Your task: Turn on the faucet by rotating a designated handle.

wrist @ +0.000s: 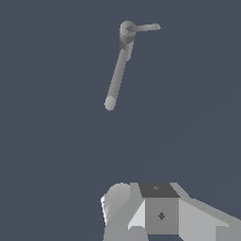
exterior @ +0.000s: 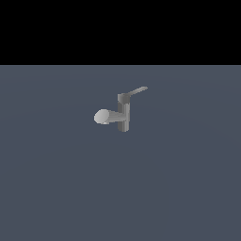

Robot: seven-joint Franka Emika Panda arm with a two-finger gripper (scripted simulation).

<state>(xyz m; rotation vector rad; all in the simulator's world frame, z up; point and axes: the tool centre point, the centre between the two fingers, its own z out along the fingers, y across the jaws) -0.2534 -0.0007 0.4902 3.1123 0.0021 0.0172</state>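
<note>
Handle [exterior: 138, 90]: thin flat lever slanting up from the post top toward the exterior view's right, out in the open and free to be swept round. Faucet [exterior: 123, 113]: stands alone mid-floor, thick round-ended spout reaching toward the exterior view's left, opposite the lever, so little risk of confusing the two. In the wrist view, faucet [wrist: 120, 61] and handle [wrist: 145, 28] well apart from the gripper [wrist: 141, 212], nothing touching. Fingers shown at its bottom edge, closed together. Probably the approach phase, with turning not yet begun.
</note>
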